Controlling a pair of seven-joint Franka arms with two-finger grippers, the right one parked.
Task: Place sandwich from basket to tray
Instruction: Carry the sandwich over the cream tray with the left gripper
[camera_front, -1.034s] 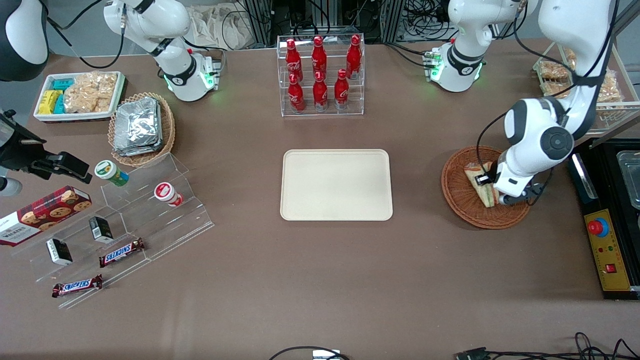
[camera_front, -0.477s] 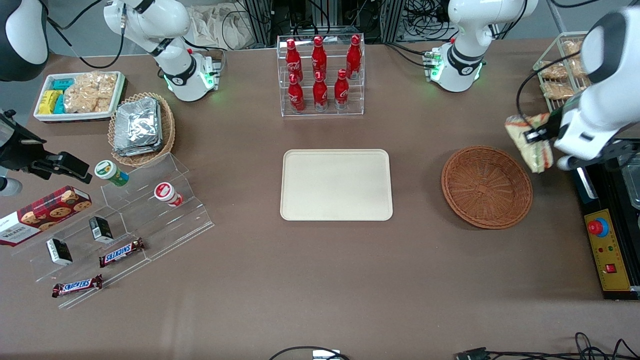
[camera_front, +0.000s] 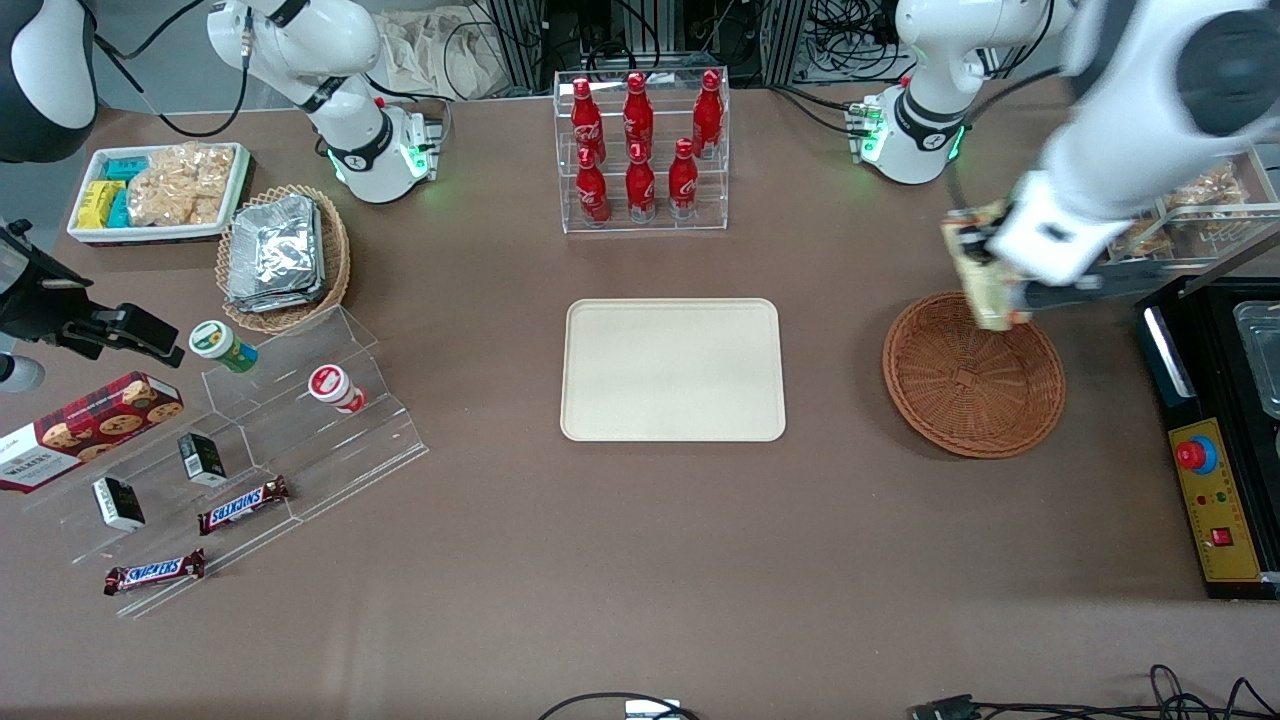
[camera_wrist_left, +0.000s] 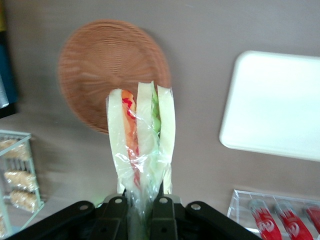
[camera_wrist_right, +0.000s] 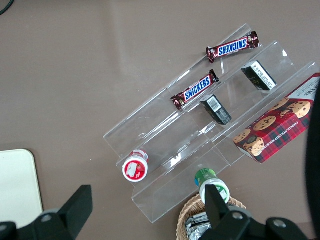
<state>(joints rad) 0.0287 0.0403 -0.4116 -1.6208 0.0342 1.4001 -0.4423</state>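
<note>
Sandwich (camera_wrist_left: 141, 135) hangs in the air above the basket (camera_front: 973, 373) rim, pinched at its wrapped end by the closed fingers of the left gripper (camera_wrist_left: 141, 202); it looks light and soft, so hold gently toward the tray (camera_front: 672, 369).

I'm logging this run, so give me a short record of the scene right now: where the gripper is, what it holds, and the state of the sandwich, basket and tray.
gripper: left gripper raised above the table, over the basket's rim that lies farther from the front camera
grip: shut on the sandwich
sandwich: sandwich clear-wrapped, hanging in the air, touching nothing else
basket: basket holds nothing
tray: tray bare, beside the basket toward the parked arm's end
step left: carry the sandwich to the tray
</note>
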